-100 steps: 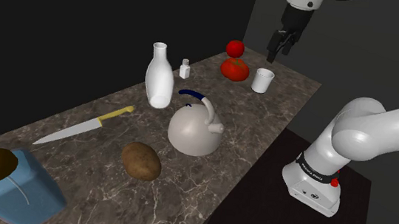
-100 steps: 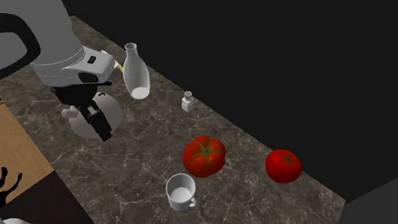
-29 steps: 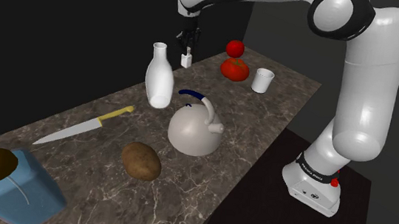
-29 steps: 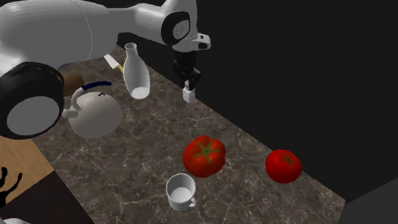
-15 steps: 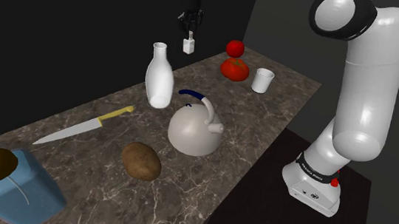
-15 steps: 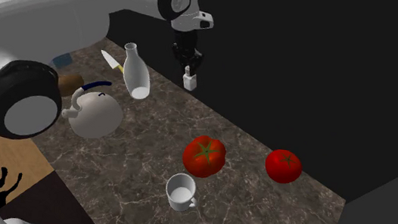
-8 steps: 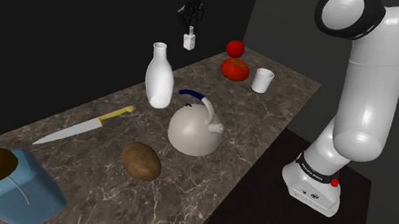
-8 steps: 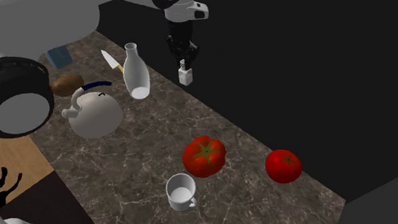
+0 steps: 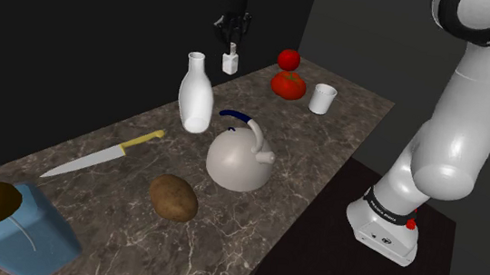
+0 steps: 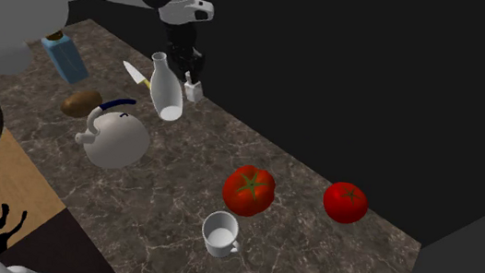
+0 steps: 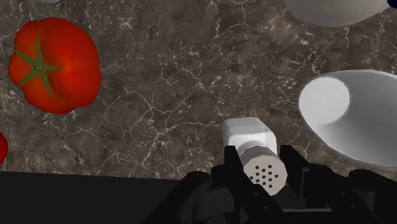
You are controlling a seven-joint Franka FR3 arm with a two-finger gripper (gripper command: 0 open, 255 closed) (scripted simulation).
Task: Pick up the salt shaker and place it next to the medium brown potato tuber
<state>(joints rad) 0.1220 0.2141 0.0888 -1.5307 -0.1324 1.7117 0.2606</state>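
Small white square salt shaker (image 9: pixel 230 63): upper centre of shoulder view, aloft, black two-finger gripper (image 9: pixel 231 42) clamped on its perforated cap; height too low to clear white bottle-vase (image 9: pixel 196 96) toward brown oval potato (image 9: pixel 173 197), lower left.

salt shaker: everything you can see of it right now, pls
The salt shaker is small and plain white: a squarish body under a round cap dotted with dark holes. The gripper has its black fingers shut on the cap, and nothing else touches it. It hangs roughly upright in the air above the dark marbled countertop, and in the shoulder view it sits just beside the neck of the white bottle.
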